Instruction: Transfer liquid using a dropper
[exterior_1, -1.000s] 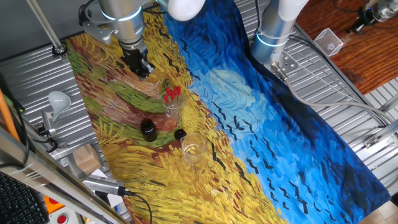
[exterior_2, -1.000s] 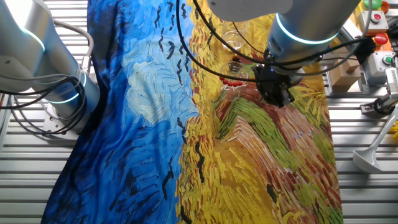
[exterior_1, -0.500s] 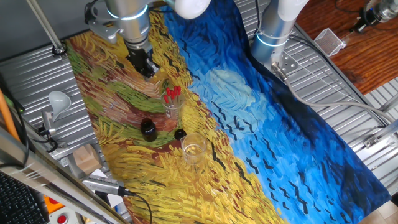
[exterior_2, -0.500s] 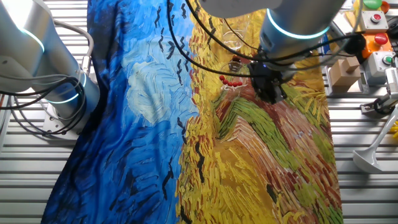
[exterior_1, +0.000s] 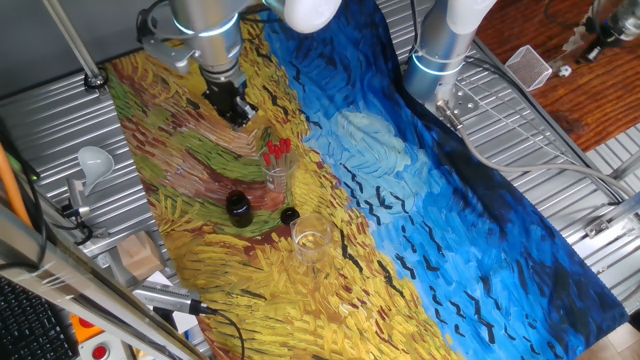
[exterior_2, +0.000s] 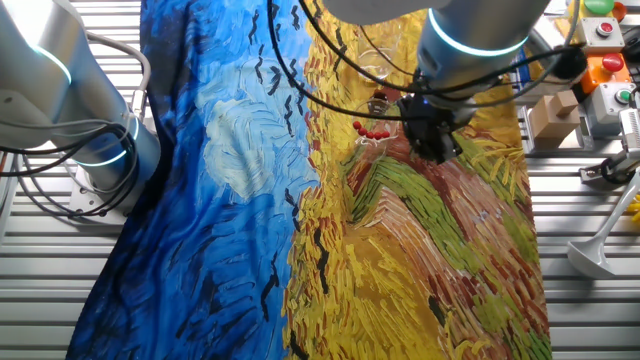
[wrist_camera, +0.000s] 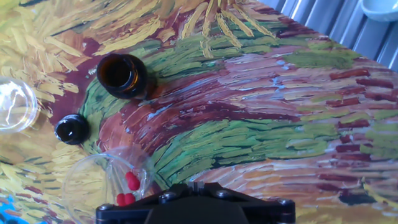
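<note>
On a painted cloth (exterior_1: 330, 190) the droppers (exterior_1: 277, 149) stand in a clear cup (exterior_1: 277, 175) near the gripper (exterior_1: 236, 112) — jaw gap unreadable — so I'd centre over one red bulb and descend straight, avoiding its neighbours.

On the tabletop (exterior_1: 470, 210), droppers (exterior_1: 277, 149) stand in a glass (exterior_1: 277, 178) at frame centre; a bottle (exterior_1: 238, 208) lies lower left, a cap (exterior_1: 289, 215) and cup (exterior_1: 311, 241) below.
</note>
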